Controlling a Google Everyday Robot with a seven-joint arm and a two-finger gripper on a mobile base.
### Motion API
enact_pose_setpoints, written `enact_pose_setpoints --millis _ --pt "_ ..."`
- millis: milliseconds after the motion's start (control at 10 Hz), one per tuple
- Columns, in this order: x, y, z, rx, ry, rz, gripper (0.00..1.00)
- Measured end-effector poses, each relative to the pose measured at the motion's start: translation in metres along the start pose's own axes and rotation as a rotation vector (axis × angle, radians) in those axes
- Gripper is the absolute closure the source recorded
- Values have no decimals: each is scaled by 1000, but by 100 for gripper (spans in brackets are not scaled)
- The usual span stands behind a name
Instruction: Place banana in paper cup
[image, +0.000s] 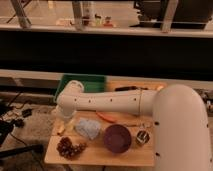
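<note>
The banana lies at the left end of the wooden table, pale yellow, and only its lower end shows below my wrist. My gripper hangs pointing down right over it, at the end of the white arm that reaches in from the right. Its jaws stand open and hold nothing. The paper cup is hidden behind the thick part of my arm on the right.
A green tray sits at the back left. Dark grapes lie at the front left beside a crumpled blue cloth. An orange carrot-like piece, a purple bowl and a small metal cup are further right.
</note>
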Motion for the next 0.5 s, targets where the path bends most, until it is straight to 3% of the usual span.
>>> enact_pose_setpoints --millis 200,500 --pt "11 -6 7 0 -17 2 20" --pt "4 -12 18 0 -38 -12 20"
